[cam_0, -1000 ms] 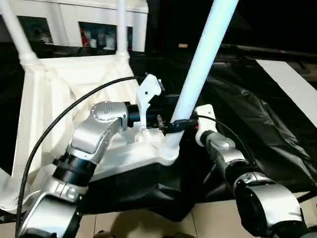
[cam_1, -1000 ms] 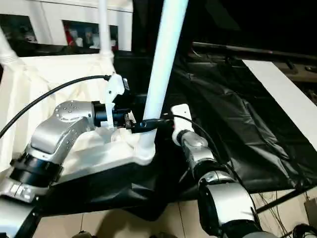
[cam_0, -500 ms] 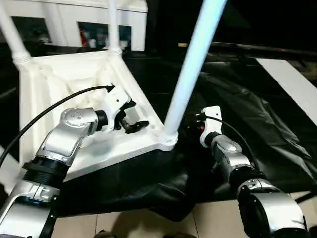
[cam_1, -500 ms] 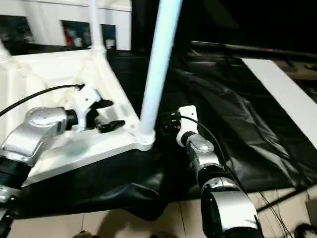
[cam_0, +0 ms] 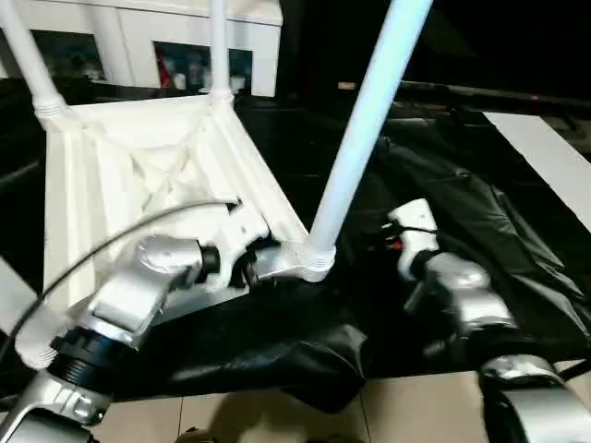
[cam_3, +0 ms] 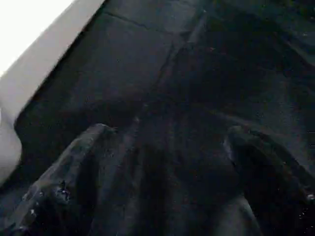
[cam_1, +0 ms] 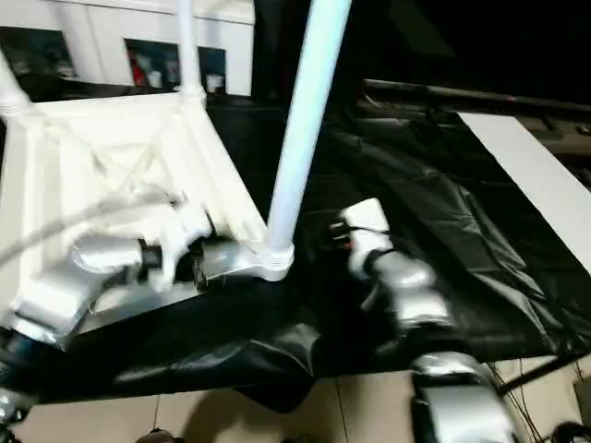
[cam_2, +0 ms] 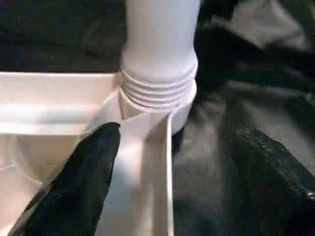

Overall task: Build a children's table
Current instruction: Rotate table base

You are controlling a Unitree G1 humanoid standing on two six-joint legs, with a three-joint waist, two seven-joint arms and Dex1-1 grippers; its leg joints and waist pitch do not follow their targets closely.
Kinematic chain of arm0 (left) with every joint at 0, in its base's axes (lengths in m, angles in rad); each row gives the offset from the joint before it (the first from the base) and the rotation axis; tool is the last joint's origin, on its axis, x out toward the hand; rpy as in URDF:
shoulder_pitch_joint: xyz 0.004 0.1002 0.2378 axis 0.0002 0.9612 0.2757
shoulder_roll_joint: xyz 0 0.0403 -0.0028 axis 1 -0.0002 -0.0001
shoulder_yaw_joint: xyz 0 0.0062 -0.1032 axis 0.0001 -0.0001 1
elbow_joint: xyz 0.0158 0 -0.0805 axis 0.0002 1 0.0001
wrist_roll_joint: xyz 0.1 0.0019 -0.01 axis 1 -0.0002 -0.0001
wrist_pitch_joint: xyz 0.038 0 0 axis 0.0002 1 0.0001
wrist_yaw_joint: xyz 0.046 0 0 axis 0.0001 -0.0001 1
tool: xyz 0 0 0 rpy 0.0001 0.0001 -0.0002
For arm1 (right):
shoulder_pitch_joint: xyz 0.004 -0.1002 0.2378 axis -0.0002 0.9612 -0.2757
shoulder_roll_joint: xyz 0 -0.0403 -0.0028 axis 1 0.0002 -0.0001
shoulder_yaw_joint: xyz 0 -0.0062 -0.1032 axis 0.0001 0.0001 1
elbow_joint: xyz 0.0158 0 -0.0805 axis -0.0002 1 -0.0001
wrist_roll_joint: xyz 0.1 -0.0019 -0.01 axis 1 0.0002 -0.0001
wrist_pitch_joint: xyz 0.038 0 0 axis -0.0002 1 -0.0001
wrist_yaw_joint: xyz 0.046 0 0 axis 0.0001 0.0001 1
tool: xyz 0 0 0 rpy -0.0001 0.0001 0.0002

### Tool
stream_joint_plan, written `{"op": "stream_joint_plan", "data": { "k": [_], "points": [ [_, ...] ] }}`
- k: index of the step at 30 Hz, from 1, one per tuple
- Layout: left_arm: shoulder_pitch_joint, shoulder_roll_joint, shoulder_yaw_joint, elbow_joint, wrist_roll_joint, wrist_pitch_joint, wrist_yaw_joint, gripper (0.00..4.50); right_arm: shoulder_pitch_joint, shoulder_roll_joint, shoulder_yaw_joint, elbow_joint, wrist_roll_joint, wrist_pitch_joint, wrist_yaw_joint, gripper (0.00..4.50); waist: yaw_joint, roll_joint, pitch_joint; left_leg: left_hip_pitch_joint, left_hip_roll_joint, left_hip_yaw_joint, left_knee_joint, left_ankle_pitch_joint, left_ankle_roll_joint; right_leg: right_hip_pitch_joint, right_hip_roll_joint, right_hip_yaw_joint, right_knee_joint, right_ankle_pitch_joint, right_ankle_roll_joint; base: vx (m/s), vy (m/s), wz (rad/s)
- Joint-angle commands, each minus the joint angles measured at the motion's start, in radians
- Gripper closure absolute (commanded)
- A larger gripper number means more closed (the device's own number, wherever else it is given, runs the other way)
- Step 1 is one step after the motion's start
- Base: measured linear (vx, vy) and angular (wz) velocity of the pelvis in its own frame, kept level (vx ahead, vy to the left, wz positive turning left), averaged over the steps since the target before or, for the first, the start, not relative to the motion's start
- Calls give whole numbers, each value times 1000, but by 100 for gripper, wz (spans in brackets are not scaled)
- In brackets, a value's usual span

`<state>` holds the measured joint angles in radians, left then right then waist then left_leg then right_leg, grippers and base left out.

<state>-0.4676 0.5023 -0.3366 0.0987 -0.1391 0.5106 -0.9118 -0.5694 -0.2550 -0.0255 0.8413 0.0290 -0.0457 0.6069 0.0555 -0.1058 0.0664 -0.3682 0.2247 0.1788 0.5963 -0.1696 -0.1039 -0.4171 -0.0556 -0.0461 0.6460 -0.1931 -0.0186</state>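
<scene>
The white table top (cam_0: 129,166) lies upside down on black cloth, ribbed underside up. Four legs stand in its corner sockets: one at the far left (cam_0: 28,65), one at the far middle (cam_0: 219,46), one at the near left, and a near one (cam_0: 369,120) in the socket (cam_0: 314,258) closest to me. My left gripper (cam_2: 177,142) is open at the top's near edge just beside that socket, one finger (cam_2: 83,182) over the white rim and the other over the cloth. My right gripper (cam_3: 167,142) is open above the cloth, to the right of the near leg, holding nothing.
Crumpled black cloth (cam_0: 480,212) covers the work surface and hangs over its front edge. A flat white board (cam_0: 549,161) lies at the far right. White cabinets (cam_0: 138,37) stand behind. Tiled floor (cam_0: 397,415) shows at the front.
Both grippers have moved. My left gripper dropped to the top's near edge beside the socket. My right gripper drew back to the right over the cloth.
</scene>
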Motion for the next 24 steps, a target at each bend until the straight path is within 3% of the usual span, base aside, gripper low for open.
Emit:
{"op": "stream_joint_plan", "data": {
  "k": [1, 3, 8, 10, 13, 14, 19, 20, 24],
  "points": [
    [0, 9, -22, -12, 24, 16, -7, 85, 16, -24, 8, -40, -12, 32, 26, 51, 0, 15, -72, 5, 2, 6, -61, -174, -9, 58, -55, 44, -80, -160, -153, 0, 0, 0],
    [4, 14, -38, -24, 33, 54, 1, 93, 40, -62, 20, -84, -18, 53, 64, 51, -1, 18, -71, 6, 2, 6, -61, -186, -8, 57, -54, 42, -83, -181, -159, 0, 0, 0],
    [-2, 15, -48, -21, 52, 89, 34, 136, 77, -103, 40, -164, 10, 83, 161, 51, -1, 14, -69, 6, 2, 5, -60, -210, 0, 55, -55, 42, -91, -237, -152, 0, 0, 0],
    [-6, 20, -43, -22, 57, 119, 47, 172, 122, -130, 60, -270, 64, 131, 263, 51, 0, 17, -71, 9, 4, 4, -59, -216, 8, 59, -54, 42, -92, -230, -148, 0, 0, 0],
    [-6, 31, -33, -35, 63, 164, 50, 177, 174, -159, 78, -384, 102, 178, 346, 51, 0, 18, -67, 8, 5, 2, -63, -218, 18, 55, -54, 40, -93, -238, -155, 0, 0, 0],
    [-6, 33, -33, -37, 63, 168, 49, 202, 175, -160, 79, -387, 102, 179, 348, 51, 2, 17, -68, 8, 5, 2, -62, -219, 16, 55, -55, 40, -95, -248, -153, 0, 0, 0],
    [-2, 69, -28, -81, 63, 250, 33, 233, 192, -170, 79, -424, 104, 190, 352, 51, 1, 13, -66, 7, 4, 1, -62, -224, 6, 52, -57, 39, -97, -292, -148, 0, 0, 0],
    [-2, 69, -28, -81, 63, 250, 33, 259, 192, -170, 79, -424, 104, 190, 352, 51, 1, 14, -67, 8, 4, 0, -61, -223, 6, 51, -56, 39, -97, -295, -146, 0, 0, 0],
    [8, 97, -42, -91, 70, 262, 24, 283, 193, -165, 88, -454, 103, 208, 355, 51, 3, 13, -68, 7, 4, 0, -62, -198, 8, 53, -56, 39, -92, -256, -153, 0, 0, 0]
  ]
}}
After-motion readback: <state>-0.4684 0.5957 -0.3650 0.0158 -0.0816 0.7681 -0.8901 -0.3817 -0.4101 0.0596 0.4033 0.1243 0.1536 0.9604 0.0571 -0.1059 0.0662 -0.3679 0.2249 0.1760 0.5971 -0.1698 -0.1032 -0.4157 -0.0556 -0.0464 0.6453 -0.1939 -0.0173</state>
